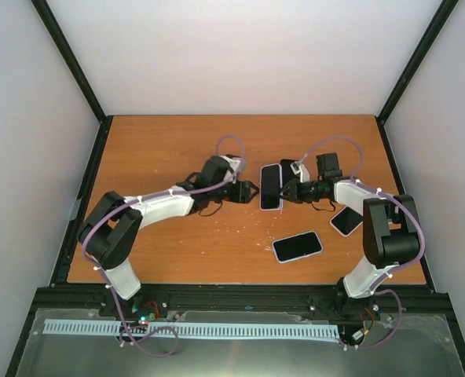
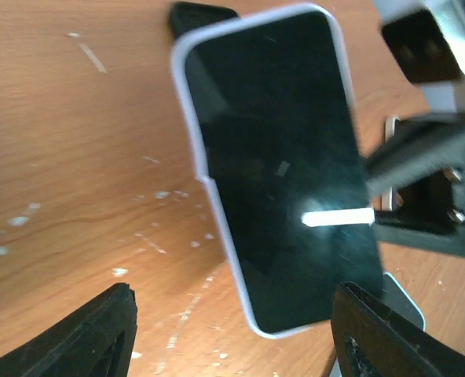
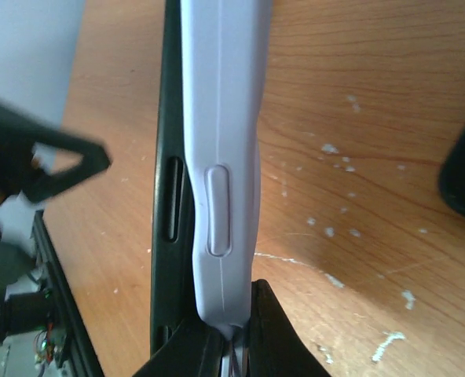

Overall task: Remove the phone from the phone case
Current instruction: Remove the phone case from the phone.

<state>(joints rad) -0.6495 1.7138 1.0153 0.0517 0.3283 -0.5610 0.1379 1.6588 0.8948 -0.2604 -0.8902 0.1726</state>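
This was a robotics lab cell: a scuffed wooden tabletop (image 1: 177,149), walled by plain white panels (image 1: 248,55) on black frame posts (image 1: 69,59), carried two cabled robot arms (image 1: 166,206) bolted at its near edge.

Two spare phones (image 1: 297,246) near right hand (image 1: 287,191); open tabletop (image 1: 162,149) leftward.

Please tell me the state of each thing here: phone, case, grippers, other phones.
phone: partly out of its case.
phone case: partly on the phone, clamped at one end.
right gripper: shut on the phone case.
left gripper: open, touching nothing.
loose phone: lying flat, screen up.
other loose phone: flat, partly hidden.
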